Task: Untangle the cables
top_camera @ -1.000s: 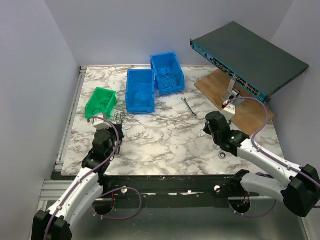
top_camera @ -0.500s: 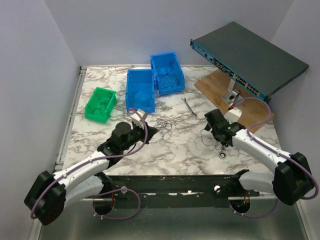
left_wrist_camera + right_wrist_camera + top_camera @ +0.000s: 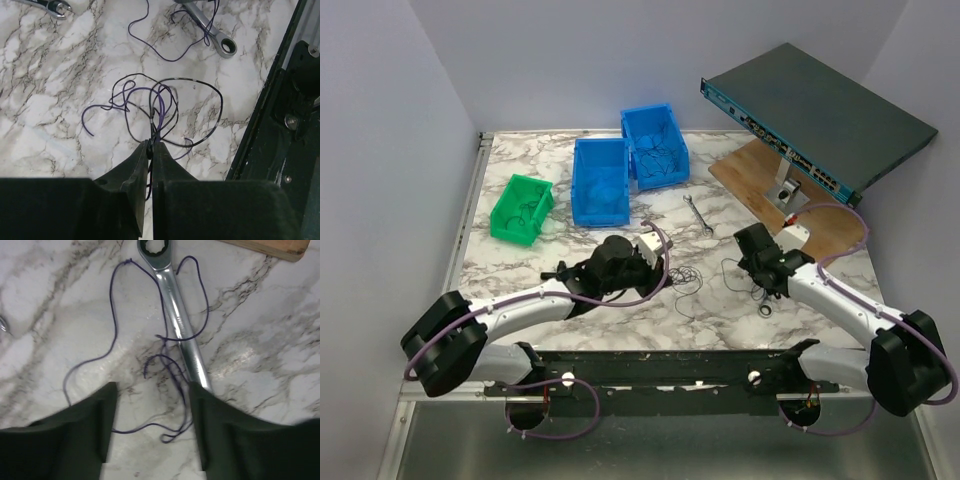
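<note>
Near the front edge of the bench (image 3: 660, 215), the cables (image 3: 160, 107) are lying as a loose knot of black and purple loops. The left claw (image 3: 151, 145) is clamping together on a few strands at the knot's near side. Further right, an apparently separate purple strand (image 3: 116, 325) is lying slack and draping across the shaft of a silver wrench (image 3: 175, 315). The right claw (image 3: 150, 387) is hovering above it with its jaws standing wide apart, gripping nothing.

Several hazards are arising from this layout:

- **Tightening:** a straight pull by the left claw is likely to be drawing the loops tighter rather than freeing them, since nothing is anchoring the far side of the knot.
- **Slipping:** the strands are very thin, so they risk sliding out from between the closed jaws.
- **Wrong grasp:** the right claw, in closing, is in danger of seizing the wrench shaft instead of the strand.
- **Snagging:** lifting the strand may be dragging the wrench along.
- **Falling:** the bench edge is lying just beside the knot, so a careless sweep risks carrying loops over it.
</note>
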